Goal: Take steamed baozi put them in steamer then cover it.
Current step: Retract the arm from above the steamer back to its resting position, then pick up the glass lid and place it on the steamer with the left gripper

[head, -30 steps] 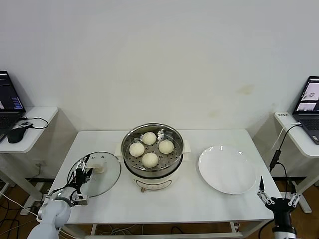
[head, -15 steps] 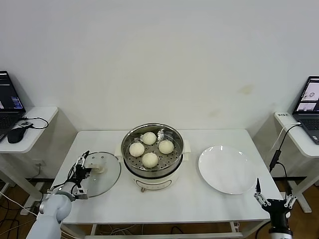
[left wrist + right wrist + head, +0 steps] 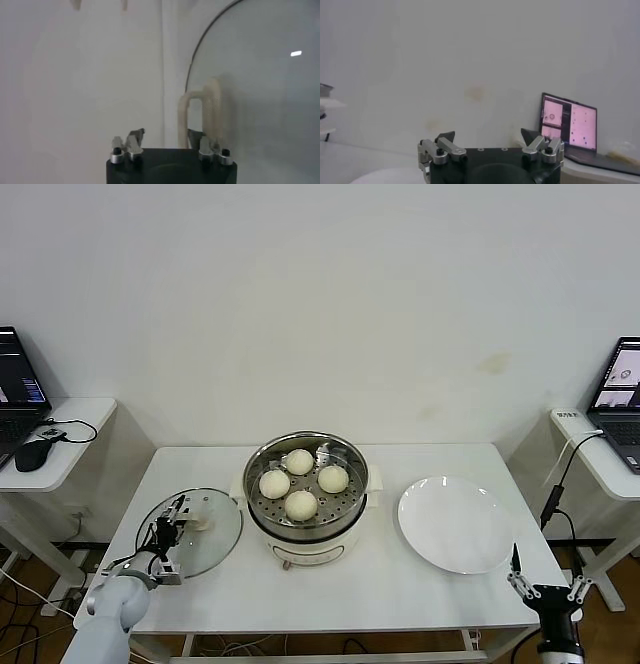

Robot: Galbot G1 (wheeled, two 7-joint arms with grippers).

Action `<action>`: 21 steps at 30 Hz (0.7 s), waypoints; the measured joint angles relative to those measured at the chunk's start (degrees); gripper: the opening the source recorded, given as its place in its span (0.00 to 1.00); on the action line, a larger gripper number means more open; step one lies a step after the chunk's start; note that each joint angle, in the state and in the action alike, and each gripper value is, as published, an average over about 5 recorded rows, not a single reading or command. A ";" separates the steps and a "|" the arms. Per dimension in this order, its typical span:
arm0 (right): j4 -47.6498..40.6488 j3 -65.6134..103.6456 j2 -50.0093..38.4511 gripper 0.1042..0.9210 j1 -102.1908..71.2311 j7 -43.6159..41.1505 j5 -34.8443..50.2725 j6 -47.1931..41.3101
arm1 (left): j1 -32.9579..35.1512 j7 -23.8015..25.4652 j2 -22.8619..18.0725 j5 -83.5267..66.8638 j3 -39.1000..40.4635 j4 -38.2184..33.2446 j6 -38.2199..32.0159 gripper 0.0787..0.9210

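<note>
White table (image 3: 400, 584): left gripper (image 3: 176, 522) at cover (image 3: 215, 536).

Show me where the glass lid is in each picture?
Head view: the glass lid lies flat on the table, left of the steamer, with the left gripper at its handle.
Left wrist view: it fills the right side.
Right wrist view: not in it.
Shared landmark: the lid's cream handle.

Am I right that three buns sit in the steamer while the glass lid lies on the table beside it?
Not quite: the head view shows four steamed baozi in the steamer, not three. The glass lid does lie on the table beside it.
</note>
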 measured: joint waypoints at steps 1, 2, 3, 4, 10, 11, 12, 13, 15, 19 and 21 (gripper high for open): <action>-0.07 -0.02 0.00 0.88 0.02 -0.01 -0.04 0.03 | -0.10 -0.12 -0.10 -0.04 -0.01 0.21 -0.07 0.42; -0.13 -0.04 0.00 0.88 0.03 -0.01 -0.08 0.05 | -0.18 -0.26 -0.19 -0.10 -0.02 0.41 -0.15 0.38; -0.18 -0.07 0.01 0.88 0.04 -0.01 -0.13 0.07 | -0.23 -0.40 -0.28 -0.17 -0.03 0.59 -0.23 0.34; -0.21 -0.10 0.01 0.88 0.03 -0.01 -0.17 0.08 | -0.26 -0.53 -0.36 -0.23 -0.04 0.74 -0.29 0.31; -0.27 -0.29 0.04 0.88 0.04 -0.03 -0.36 0.13 | -0.20 -1.72 -0.71 -0.70 -0.44 1.05 -0.51 0.11; -0.27 -0.31 0.05 0.88 0.04 -0.03 -0.39 0.14 | -0.12 -1.96 -0.76 -0.78 -0.54 1.05 -0.54 0.10; -0.27 -0.33 0.05 0.88 0.02 -0.03 -0.42 0.16 | -0.01 -2.20 -0.80 -0.87 -0.66 1.03 -0.56 0.08; -0.27 -0.35 0.05 0.88 0.01 -0.03 -0.47 0.18 | 0.14 -2.45 -0.83 -0.93 -0.78 0.97 -0.58 0.07; -0.27 -0.43 0.05 0.88 -0.06 -0.04 -0.60 0.23 | 0.53 -2.94 -0.94 -0.91 -1.10 0.67 -0.56 0.07; -0.22 -0.71 0.04 0.88 -0.20 -0.06 -0.91 0.29 | 1.80 -3.97 -1.15 0.00 -2.24 -1.00 -0.20 0.07; -0.16 -0.90 0.05 0.88 -0.21 -0.06 -1.07 0.30 | 2.68 -4.23 -1.08 0.44 -3.08 -2.50 0.28 0.07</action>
